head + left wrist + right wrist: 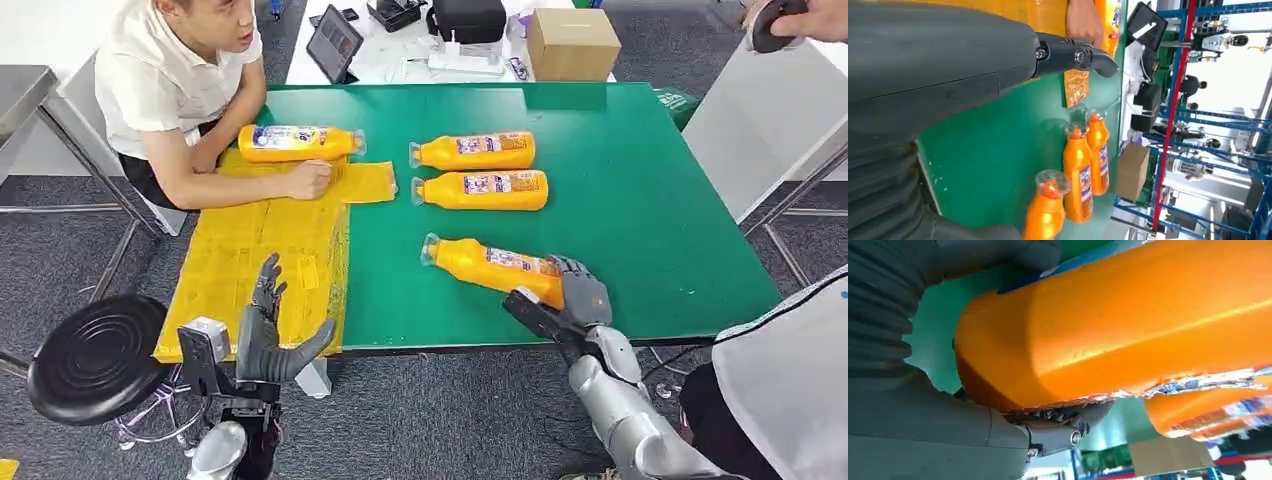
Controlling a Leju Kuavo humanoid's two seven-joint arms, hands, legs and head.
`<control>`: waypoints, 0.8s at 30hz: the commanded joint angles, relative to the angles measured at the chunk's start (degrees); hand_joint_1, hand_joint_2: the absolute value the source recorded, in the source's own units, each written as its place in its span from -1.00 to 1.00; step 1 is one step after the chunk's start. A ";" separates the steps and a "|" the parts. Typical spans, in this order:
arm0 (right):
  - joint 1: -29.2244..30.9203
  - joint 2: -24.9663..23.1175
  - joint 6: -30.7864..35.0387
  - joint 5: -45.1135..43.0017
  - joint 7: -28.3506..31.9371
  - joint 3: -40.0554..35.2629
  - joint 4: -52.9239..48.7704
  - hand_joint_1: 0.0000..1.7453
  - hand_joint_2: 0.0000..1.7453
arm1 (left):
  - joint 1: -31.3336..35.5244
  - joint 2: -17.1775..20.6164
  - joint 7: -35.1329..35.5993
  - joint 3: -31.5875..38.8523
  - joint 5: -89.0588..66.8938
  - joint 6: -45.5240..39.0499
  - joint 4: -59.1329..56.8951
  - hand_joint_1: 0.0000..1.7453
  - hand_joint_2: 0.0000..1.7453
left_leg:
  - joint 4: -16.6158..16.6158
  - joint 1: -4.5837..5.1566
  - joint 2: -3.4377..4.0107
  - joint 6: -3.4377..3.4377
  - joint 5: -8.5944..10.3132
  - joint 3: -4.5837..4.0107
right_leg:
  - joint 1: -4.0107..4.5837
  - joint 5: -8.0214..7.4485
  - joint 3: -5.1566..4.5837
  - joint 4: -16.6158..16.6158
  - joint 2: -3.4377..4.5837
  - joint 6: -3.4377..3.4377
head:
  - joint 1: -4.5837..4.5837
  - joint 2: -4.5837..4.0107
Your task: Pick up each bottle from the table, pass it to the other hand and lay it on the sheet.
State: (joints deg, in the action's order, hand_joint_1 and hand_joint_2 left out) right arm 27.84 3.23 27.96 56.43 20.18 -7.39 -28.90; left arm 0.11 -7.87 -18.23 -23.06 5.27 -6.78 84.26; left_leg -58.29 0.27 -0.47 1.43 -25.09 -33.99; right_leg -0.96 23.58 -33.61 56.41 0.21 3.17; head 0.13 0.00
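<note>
Three orange bottles are at the green table. My right hand grips the base of the nearest bottle, which is lifted off the table; the right wrist view shows that bottle clasped between thumb and fingers. The other two bottles lie side by side farther back. Another bottle lies at the far end of the yellow sheet. My left hand hovers open by the sheet's near edge, fingers spread and holding nothing. The left wrist view shows the three bottles across the table.
A seated person leans on the sheet's far end, one hand resting on it by the bottle. A black stool stands at the front left. A cardboard box sits beyond the table. Another person stands at the right.
</note>
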 commanded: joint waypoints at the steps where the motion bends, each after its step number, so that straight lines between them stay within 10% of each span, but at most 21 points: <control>1: -5.80 -2.34 0.45 -5.12 3.64 -0.61 -4.08 1.00 1.00 | -0.71 1.51 1.28 -2.17 1.04 1.98 -2.57 -1.00 1.00 | 0.10 -0.07 0.01 -0.09 -0.04 0.17 | 0.08 0.04 0.18 -0.11 -0.04 -0.12 | 0.00 0.00; 24: -9.96 -5.04 1.68 -20.40 14.81 -9.73 -21.79 1.00 1.00 | 3.91 0.79 -0.62 -4.50 11.95 7.27 -17.77 -1.00 1.00 | 0.06 -0.02 -0.03 -0.10 -0.03 -0.21 | 0.03 0.05 -0.18 -0.02 -0.02 -0.11 | 0.00 0.00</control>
State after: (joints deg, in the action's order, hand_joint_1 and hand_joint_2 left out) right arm 17.23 -1.42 30.86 37.29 33.64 -13.29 -48.15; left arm 0.79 -8.37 -18.03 -26.91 17.90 -1.70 72.81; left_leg -58.29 0.27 -0.57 1.43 -25.09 -34.37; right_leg -0.97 23.60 -33.95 56.43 0.20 3.19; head 0.13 0.00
